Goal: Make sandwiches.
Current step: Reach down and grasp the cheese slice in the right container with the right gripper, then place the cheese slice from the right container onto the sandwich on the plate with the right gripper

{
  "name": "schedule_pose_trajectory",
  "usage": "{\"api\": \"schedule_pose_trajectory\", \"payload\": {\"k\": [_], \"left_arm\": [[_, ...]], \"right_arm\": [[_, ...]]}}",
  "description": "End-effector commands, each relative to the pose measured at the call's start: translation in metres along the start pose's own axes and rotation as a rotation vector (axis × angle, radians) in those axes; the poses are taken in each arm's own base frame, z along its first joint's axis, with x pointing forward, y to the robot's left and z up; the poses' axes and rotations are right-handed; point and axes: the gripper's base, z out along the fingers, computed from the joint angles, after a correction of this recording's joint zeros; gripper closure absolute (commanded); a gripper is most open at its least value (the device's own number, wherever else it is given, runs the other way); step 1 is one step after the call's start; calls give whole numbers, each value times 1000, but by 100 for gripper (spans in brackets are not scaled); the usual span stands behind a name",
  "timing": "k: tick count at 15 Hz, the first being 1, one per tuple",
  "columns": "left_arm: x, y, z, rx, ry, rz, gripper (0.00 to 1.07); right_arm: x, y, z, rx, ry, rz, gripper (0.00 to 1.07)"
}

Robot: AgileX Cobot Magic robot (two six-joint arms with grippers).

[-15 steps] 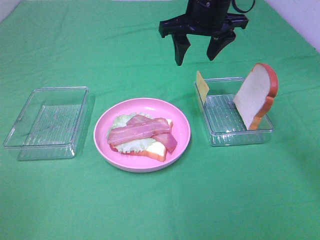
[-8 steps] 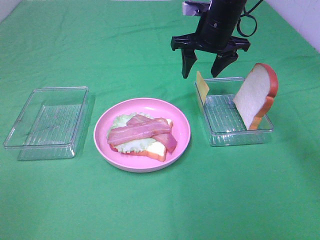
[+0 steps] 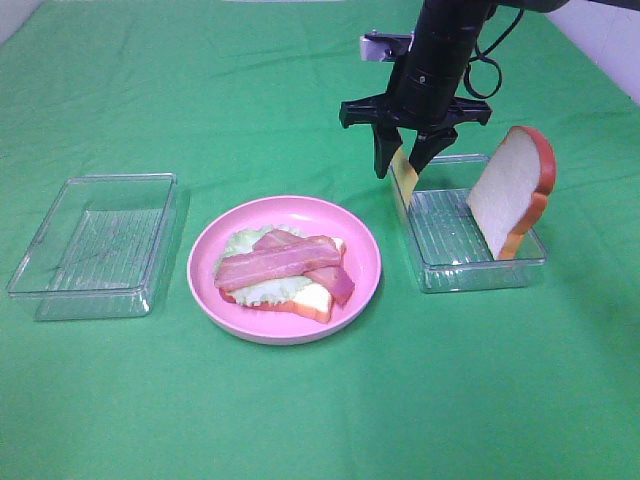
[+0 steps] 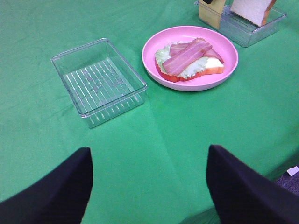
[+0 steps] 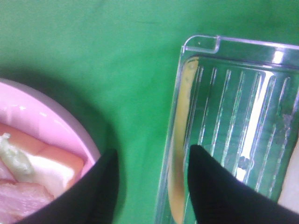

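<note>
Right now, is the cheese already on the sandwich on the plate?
No, the cheese stands on edge against the wall of the clear box, and bacon is the top layer on the plate.

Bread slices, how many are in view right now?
2. One bread slice leans on edge in the right clear container; the bottom slice lies on the pink plate under lettuce and bacon. No others show.

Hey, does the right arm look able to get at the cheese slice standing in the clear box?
Probably yes. The right gripper hangs just over the cheese, jaws open astride it, nothing covering it. The cheese leans on the box wall, though, so one finger may land outside the box.
</note>
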Motion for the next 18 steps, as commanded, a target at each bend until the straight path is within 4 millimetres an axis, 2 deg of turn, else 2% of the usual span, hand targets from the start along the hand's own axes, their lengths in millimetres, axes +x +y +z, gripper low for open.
{"api": "schedule_pose_trajectory", "payload": {"k": [1, 4, 8, 11, 15, 16, 18], "left_arm": [[1, 0, -3, 5, -28, -1, 40], [1, 0, -3, 5, -28, -1, 40], [1, 0, -3, 5, -28, -1, 40], [1, 0, -3, 5, -28, -1, 40], [1, 0, -3, 5, -28, -1, 40], [1, 0, -3, 5, -28, -1, 40], [1, 0, -3, 5, -28, -1, 40]], "right_arm": [[-1, -4, 0, 17, -2, -12, 83], [-1, -4, 0, 19, 0, -10, 107], [0, -4, -4, 19, -1, -3, 107], [1, 0, -30, 9, -56, -10, 107], [12, 12, -86, -75, -148, -63, 107], [16, 18, -94, -131, -141, -92, 107], [21, 26, -95, -219, -101, -147, 107]]}}
